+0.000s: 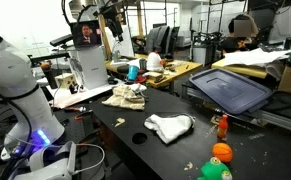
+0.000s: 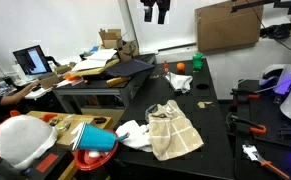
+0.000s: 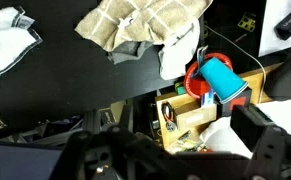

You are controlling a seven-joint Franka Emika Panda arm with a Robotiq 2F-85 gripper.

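My gripper (image 1: 111,14) hangs high above the black table (image 1: 135,150), open and holding nothing; it also shows at the top of an exterior view (image 2: 157,11). In the wrist view its dark fingers (image 3: 93,160) frame the bottom edge, spread wide, with the gripper (image 3: 180,160) over a wooden desk with clutter (image 3: 190,120). Far below lie a beige checked towel (image 1: 125,96) (image 2: 173,130) (image 3: 145,25) and a white cloth (image 1: 170,127) (image 2: 178,82) (image 3: 7,40). A blue cup (image 3: 223,78) (image 2: 97,140) sits on a red thing beside the desk.
A grey bin lid (image 1: 230,90) (image 2: 115,72) rests on a metal-framed stand at the table's side. An orange ball (image 1: 221,152) and a green toy (image 1: 215,171) lie near a table corner. The robot's white base (image 1: 36,134) stands by the table. Desks, a laptop (image 2: 30,62) and chairs crowd the room.
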